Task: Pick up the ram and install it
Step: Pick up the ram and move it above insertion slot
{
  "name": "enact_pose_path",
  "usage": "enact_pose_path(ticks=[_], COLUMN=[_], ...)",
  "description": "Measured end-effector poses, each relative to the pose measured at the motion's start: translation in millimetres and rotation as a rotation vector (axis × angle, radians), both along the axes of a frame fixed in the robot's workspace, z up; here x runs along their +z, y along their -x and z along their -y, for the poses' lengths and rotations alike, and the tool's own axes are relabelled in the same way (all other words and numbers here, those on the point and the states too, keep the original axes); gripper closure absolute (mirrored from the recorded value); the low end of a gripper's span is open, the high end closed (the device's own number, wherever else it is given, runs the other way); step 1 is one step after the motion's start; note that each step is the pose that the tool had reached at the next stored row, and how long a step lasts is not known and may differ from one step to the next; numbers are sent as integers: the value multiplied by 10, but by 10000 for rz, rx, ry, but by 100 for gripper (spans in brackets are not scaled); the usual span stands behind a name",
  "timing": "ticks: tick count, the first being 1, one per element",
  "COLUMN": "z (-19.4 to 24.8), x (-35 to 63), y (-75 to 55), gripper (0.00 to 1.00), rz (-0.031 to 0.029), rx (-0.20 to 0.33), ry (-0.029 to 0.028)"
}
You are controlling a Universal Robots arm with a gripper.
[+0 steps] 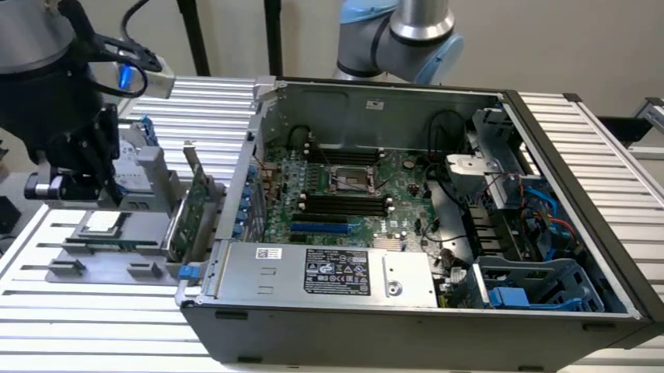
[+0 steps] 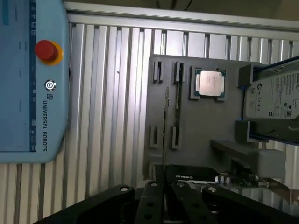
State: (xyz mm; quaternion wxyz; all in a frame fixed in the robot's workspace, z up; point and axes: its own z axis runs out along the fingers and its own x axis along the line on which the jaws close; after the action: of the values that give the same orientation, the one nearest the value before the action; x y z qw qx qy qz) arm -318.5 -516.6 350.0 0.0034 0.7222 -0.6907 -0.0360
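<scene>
Tool (image 2: pixel 164 184) is hanging over the grey tray (image 2: pixel 126 0) — it's clenched. Ram (image 2: pixel 177 107) looks to be lower than the tool and out ahead of it, standing edge-up in its tray slots, just beside the processor (image 2: pixel 210 83)

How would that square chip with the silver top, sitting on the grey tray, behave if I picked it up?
The chip would probably feel stiff, with its metal top on a flat green board. Its square, flat shape makes rolling unlikely on the tray. The smooth top may be slippery.
</scene>
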Motion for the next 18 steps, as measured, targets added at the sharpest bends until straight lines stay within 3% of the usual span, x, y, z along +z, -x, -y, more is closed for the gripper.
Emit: enact_pose_path(ticks=[7, 18], z=[26, 46], x=[276, 383], y=[-319, -818], gripper=[100, 100], rz=[2, 0], rx=[0, 1], ry=[-2, 0])
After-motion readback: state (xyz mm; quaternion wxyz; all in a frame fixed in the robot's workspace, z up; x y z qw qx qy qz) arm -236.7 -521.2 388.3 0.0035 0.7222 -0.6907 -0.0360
